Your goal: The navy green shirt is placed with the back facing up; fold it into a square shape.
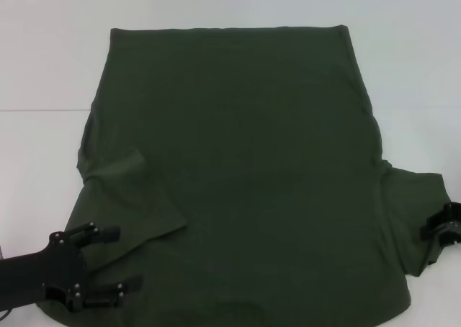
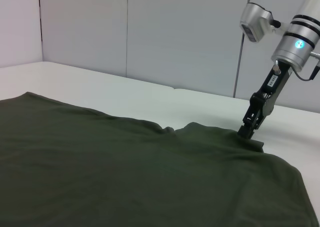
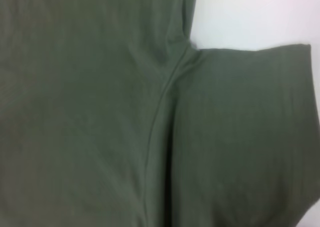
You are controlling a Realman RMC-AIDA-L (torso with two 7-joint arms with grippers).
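Note:
The navy green shirt [image 1: 245,161] lies spread flat on the white table, plain side up, with its hem at the far side. Its left sleeve [image 1: 133,197] is folded inward onto the body. My left gripper [image 1: 130,257] is open just over the shirt's near left corner, holding nothing. The right sleeve [image 1: 418,212] lies spread out to the side. My right gripper [image 1: 436,230] is at that sleeve's outer edge; in the left wrist view the right gripper [image 2: 248,131] touches the cloth [image 2: 100,162] there. The right wrist view shows the sleeve [image 3: 250,127] and its armpit seam.
Bare white table [image 1: 43,68] surrounds the shirt on the left, far and right sides. Grey wall panels [image 2: 150,37] stand behind the table on the right arm's side.

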